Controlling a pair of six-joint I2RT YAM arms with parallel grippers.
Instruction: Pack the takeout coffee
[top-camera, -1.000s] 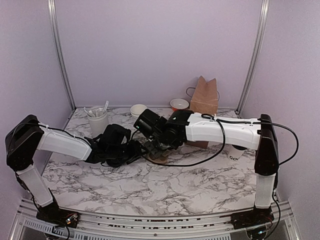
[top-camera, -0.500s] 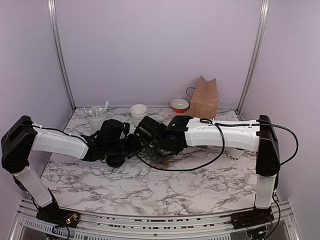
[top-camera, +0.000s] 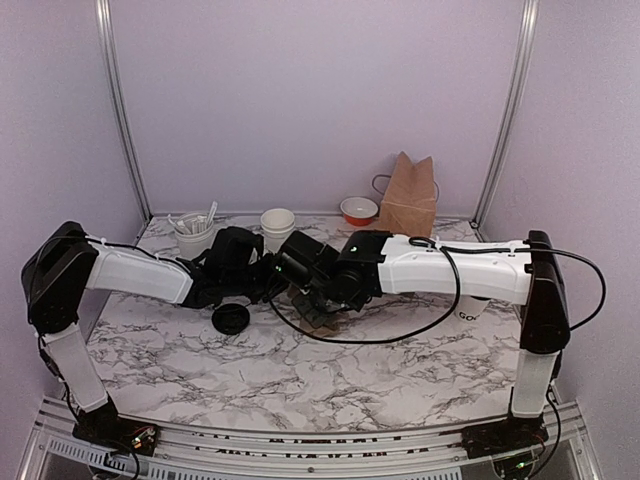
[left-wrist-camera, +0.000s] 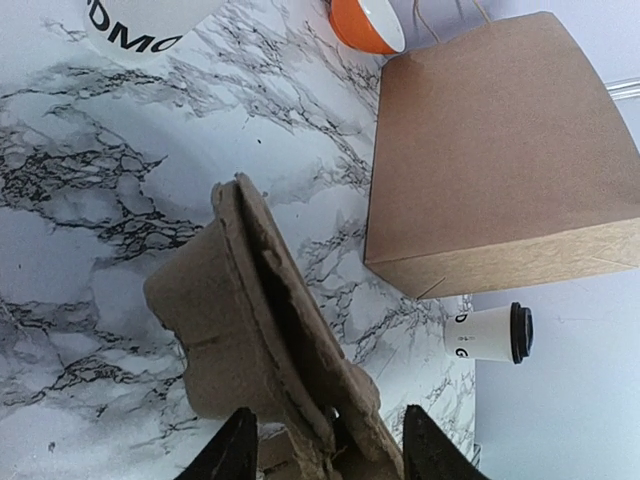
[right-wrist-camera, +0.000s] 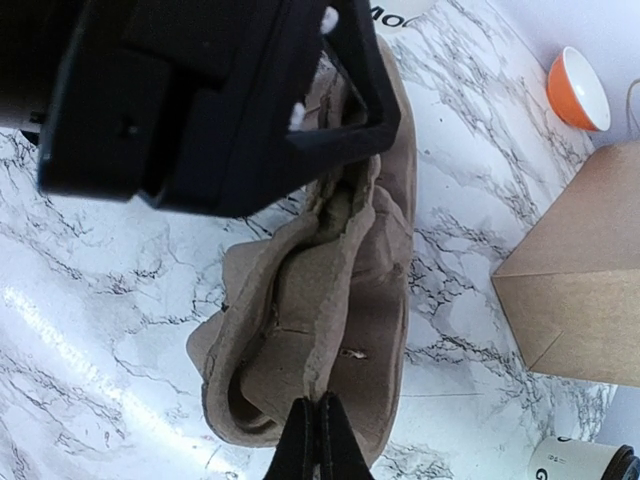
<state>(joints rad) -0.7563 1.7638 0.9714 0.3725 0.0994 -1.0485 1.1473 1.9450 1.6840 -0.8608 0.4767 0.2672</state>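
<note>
**Q:** Pincers?
**A:** My right pincer is closed on the rim of the carrier; my left pincer straddles that carrier, grip unclear.
**Q:** Coffee?
**A:** The coffee stands on the table near the bag, well apart from both pincers.

Cup carrier mid-table, bag behind it; bowl left of bag, takeout coffee before bag

"DMO", partly cut off, on white cup; "G" on takeout coffee side.

Close wrist views, seemingly sharing coffee
</note>
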